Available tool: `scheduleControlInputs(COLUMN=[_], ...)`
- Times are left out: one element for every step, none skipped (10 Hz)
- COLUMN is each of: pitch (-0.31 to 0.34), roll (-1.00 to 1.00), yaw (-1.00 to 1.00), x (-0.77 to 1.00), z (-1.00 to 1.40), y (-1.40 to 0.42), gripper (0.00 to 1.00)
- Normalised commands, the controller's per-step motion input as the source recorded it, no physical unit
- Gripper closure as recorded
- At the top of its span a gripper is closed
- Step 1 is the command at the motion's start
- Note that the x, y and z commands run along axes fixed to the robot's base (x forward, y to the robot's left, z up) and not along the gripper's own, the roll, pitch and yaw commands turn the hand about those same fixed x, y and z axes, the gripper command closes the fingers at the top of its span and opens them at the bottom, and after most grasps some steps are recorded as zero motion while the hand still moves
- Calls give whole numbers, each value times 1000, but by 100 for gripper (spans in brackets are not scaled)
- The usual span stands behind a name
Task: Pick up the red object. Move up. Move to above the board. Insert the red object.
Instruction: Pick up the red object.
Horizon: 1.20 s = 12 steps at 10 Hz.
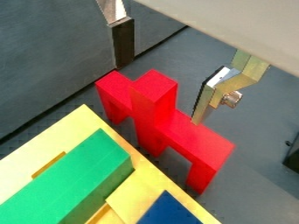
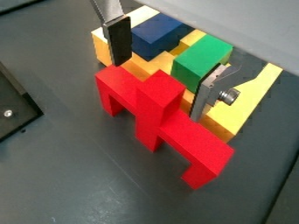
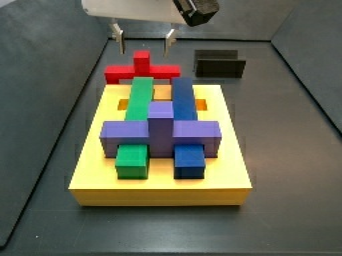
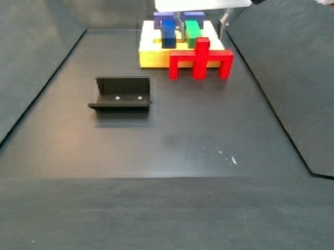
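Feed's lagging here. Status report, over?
Gripper open, straddling red object's post. Red object on floor beside board, not gripped. Nothing in the way.

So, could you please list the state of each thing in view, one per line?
Bright red blocky piece: lying on the dark floor beside the board, not lifted.
Gripper: open, fingers straddling the red piece's central post.
Large flat yellow board: flat on the floor, carrying green, blue and purple blocks.
Dark L-shaped fixture: standing apart, untouched.
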Motion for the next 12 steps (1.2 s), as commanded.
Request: scheduleControlInputs(pitch=[-14,-30,-34,-50,-20,0,0,0,0,0,0,0], roll=[0,0,-10,0,0,0,0,0,0,0,0,0], yaw=[194,363,317,131,0,0,-77,-120,-189,-234,-220,-189], x=[-46,-106,-100,-71,-49,-20,0,0,0,0,0,0], z=[-194,-263,-249,-206,-157,-54,-17,-57,-80,-91,-143,-140], y=[-149,-217,-111,0,63,31,3,63,43,37,49,6], gripper=[0,0,0,0,0,0,0,0,0,0,0,0])
